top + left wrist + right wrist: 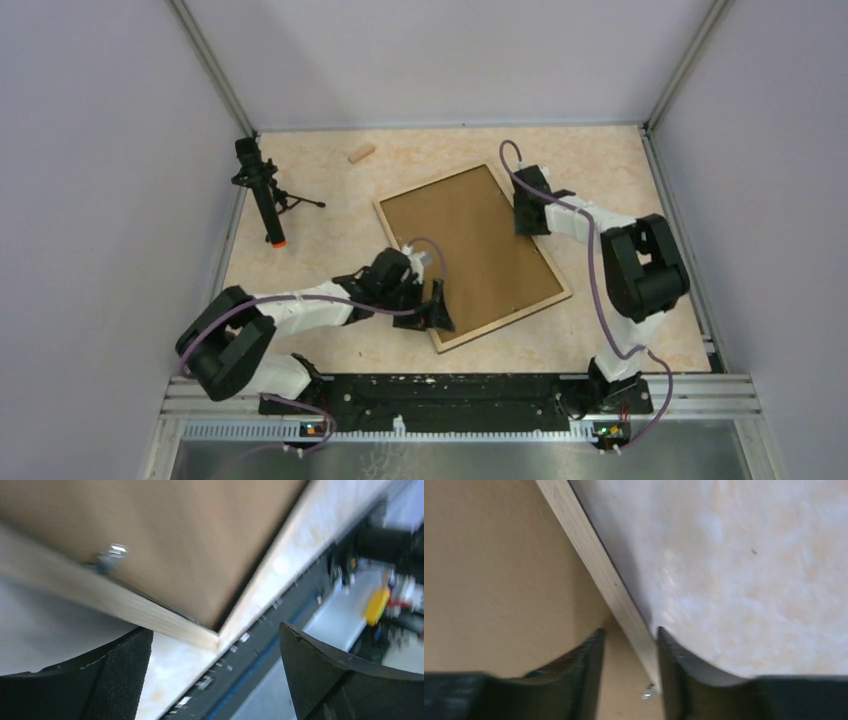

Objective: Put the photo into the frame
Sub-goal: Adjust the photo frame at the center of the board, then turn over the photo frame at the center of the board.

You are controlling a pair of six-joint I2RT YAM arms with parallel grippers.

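Straddling frame (594,565) rail: right pincer (629,632) (left pincer (214,630) agape).

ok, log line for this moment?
left gripper: open, at near corner of frame | right gripper: astride frame side rail, grip unclear | backing board: in frame | photo: not visible

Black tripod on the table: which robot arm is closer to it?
Left. The left arm reaches the near corner of the frame, a little to the right of the tripod. The right arm is at the frame's far right edge, across the frame from it.
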